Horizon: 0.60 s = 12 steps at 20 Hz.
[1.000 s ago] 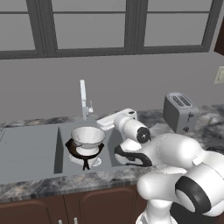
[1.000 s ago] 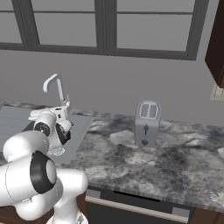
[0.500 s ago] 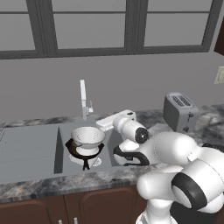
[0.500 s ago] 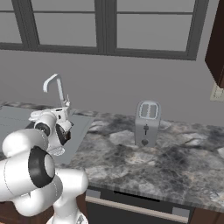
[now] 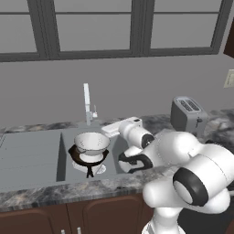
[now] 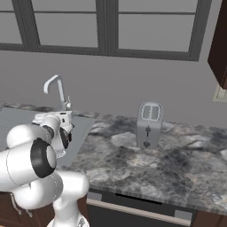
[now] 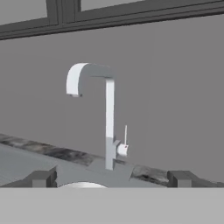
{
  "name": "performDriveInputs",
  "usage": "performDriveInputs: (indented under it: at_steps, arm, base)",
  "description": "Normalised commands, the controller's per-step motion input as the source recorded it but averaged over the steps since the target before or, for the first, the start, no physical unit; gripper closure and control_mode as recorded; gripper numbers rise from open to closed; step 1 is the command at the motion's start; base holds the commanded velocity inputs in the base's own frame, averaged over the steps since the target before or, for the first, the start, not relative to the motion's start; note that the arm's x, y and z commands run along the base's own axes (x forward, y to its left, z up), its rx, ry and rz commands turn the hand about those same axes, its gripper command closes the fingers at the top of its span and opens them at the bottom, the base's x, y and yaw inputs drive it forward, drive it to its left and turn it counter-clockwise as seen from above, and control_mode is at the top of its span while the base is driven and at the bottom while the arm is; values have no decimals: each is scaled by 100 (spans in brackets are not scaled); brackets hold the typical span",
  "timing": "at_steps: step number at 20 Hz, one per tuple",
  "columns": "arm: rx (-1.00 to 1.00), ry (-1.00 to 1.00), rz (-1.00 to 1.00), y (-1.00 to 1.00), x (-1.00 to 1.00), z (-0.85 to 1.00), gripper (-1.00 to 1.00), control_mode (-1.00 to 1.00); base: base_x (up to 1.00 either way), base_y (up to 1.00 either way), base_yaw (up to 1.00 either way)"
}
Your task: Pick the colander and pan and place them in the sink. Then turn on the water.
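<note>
The pincer point(image 7: 112, 180) is spread wide with nothing in it, facing the tall slim pale tap point(image 7: 108, 122), and the risk looks like the robot clipping the tap's thin side lever point(image 7: 125, 136) or the spout instead of nudging it cleanly, so no water comes. Below the pincer, the white perforated colander point(image 5: 92, 142) sits on the dark round frying pan point(image 5: 87, 157) inside the grey metal sink point(image 5: 66, 169). A silver toaster point(image 5: 187, 113) stands well off to its side, and nothing blocks the way to the lever.

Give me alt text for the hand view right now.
A tall pale tap with a curved spout and a small side lever stands against a grey wall, no water running. The open pincer frames its base, the colander rim just below.
</note>
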Motion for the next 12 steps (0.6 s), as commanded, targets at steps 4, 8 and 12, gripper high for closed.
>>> performDriveInputs:
  at_steps: [4, 8, 12]
  arm:
    - [7, 0, 0, -19, 19, -1, -100, -100]
    - [4, 0, 0, -16, 23, -2, -100, -100]
    - [0, 0, 0, -11, 18, -13, -100, -100]
  base:
    - [0, 0, 0]
    - [0, 0, 0]
    - [0, 0, 0]
